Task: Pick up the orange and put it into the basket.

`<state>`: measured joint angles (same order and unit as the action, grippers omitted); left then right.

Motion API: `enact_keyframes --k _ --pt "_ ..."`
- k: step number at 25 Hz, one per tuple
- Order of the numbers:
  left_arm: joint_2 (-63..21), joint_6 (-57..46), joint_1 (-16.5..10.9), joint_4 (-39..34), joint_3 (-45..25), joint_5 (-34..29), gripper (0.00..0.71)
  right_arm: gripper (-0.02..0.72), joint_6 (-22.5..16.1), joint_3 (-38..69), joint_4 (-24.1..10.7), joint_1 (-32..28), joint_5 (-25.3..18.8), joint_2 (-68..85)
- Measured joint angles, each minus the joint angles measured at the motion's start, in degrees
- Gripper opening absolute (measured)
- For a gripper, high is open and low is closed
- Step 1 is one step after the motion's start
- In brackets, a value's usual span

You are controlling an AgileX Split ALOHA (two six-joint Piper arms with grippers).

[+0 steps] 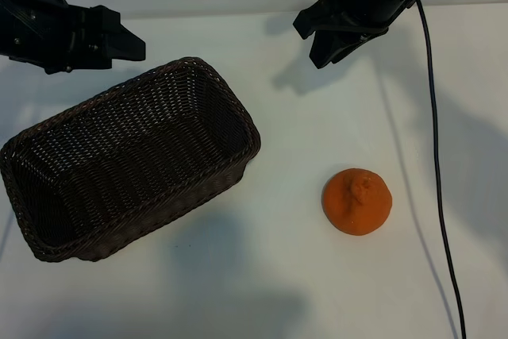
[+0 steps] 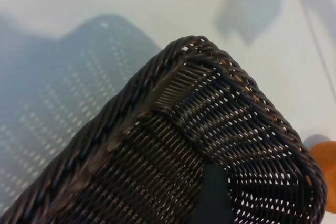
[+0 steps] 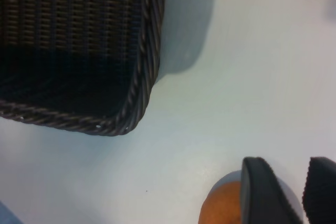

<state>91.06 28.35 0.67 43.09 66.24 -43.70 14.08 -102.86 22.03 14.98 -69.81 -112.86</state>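
**Orange waits on the bench, right gripper poised above it**

The round, bright orange fruit with dimpled skin and a knobby bump [image 1: 357, 201] sits on the white bench [image 1: 302, 275], well apart from the dark brown rectangular woven wicker basket [image 1: 238, 129], which is empty. The right gripper [image 1: 332, 37] hangs high over the bench, beyond the orange, its fingers partly parted and holding nothing. The left gripper [image 1: 127, 41] waits near the basket's far corner, spread wide and also empty.

The step in hand looks like the reach for the fruit. To do it well, the right gripper probably needs to open wider than it stands now, centre over the bump, and descend so the fingers straddle the fruit's widest part; a round skin may roll away from an off-centre pinch.

The right wrist view shows what the exterior view cannot: two ribbed fingertips [image 3: 262, 192] with the orange partly behind them. The left wrist view shows the basket's braided rim close up, and only a sliver of fruit.
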Motion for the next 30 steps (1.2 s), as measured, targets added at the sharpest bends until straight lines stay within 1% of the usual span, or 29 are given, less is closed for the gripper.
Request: enact_keyframes --k 25,30 --pt "0.0 -0.08 0.0 0.0 0.0 0.0 0.587 0.239 0.0 0.0 0.0 0.0 0.0 0.0" --pt "0.0 -0.08 0.0 0.11 0.0 1.09 0.587 0.239 0.0 0.0 0.0 0.0 0.0 0.0"
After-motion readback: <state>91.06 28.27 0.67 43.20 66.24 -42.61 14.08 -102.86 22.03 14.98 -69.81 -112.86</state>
